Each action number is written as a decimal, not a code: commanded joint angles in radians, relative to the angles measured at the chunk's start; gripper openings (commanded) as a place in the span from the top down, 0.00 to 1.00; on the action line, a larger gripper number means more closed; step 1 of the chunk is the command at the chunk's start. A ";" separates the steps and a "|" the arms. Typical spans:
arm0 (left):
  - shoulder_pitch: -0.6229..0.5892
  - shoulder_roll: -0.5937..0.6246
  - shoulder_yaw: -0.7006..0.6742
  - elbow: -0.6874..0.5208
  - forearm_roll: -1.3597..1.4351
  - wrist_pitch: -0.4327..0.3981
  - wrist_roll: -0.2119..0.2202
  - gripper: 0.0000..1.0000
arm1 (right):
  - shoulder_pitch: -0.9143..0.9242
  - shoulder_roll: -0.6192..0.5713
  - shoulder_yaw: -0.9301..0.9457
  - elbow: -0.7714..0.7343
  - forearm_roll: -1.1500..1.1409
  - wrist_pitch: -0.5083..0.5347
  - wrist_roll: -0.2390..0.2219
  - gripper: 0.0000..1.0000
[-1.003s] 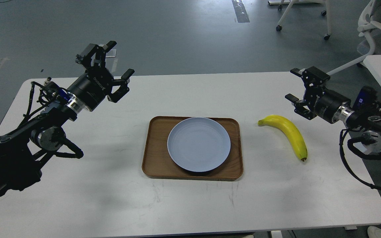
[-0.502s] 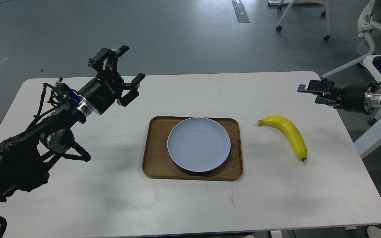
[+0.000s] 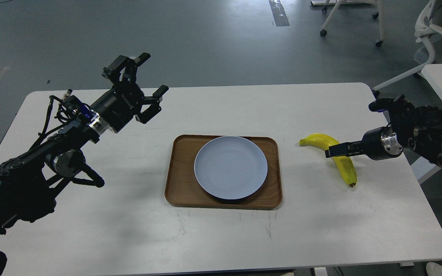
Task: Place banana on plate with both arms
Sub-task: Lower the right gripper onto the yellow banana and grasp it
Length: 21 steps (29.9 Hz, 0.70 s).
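The left gripper (image 3: 144, 90) hangs in the upper left of the frame above the bench (image 3: 90, 230), its jaws spread wide and holding nothing. The right gripper (image 3: 336, 150), at centre right, shows edge-on as a dark blade crossing the middle of the banana (image 3: 345, 168); whether its jaws are open or closed cannot be told, nor whether they touch the fruit. The banana lies on the bench right of the brown tray (image 3: 178, 184), well apart from the pale plate (image 3: 230, 167) sitting in it. Half a second earlier the right gripper was higher, near the bench's far right edge; the left gripper, banana and plate are unchanged.
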State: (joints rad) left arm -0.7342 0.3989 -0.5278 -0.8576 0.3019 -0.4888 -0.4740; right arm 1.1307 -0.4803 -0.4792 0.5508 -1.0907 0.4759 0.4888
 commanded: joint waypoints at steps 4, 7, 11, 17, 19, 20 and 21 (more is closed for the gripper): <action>0.001 -0.002 0.000 0.000 0.000 0.000 0.000 0.02 | -0.002 0.022 -0.018 -0.014 0.000 0.000 0.000 0.03; 0.001 0.000 0.000 0.000 0.000 0.000 0.000 0.02 | -0.002 0.022 -0.030 -0.011 0.000 0.000 0.000 0.10; 0.001 0.000 0.000 0.000 0.000 0.000 0.000 0.02 | -0.002 0.017 -0.032 -0.003 0.000 0.000 0.000 0.35; 0.004 -0.002 0.000 -0.001 0.000 0.000 -0.002 0.02 | 0.006 0.000 -0.033 0.026 0.000 0.000 0.000 0.80; 0.004 -0.002 0.000 -0.001 0.000 0.000 -0.002 0.02 | 0.018 -0.020 -0.033 0.050 0.000 0.000 0.000 0.90; 0.004 0.000 0.000 -0.003 -0.001 0.000 -0.002 0.02 | 0.027 -0.026 -0.033 0.060 0.000 0.000 0.000 0.93; 0.004 0.000 -0.001 -0.003 -0.001 0.000 -0.002 0.02 | 0.046 -0.044 -0.033 0.082 0.000 0.000 0.000 0.94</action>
State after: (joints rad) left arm -0.7303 0.3982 -0.5277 -0.8592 0.3018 -0.4887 -0.4746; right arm 1.1459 -0.4935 -0.5124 0.5924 -1.0907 0.4754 0.4885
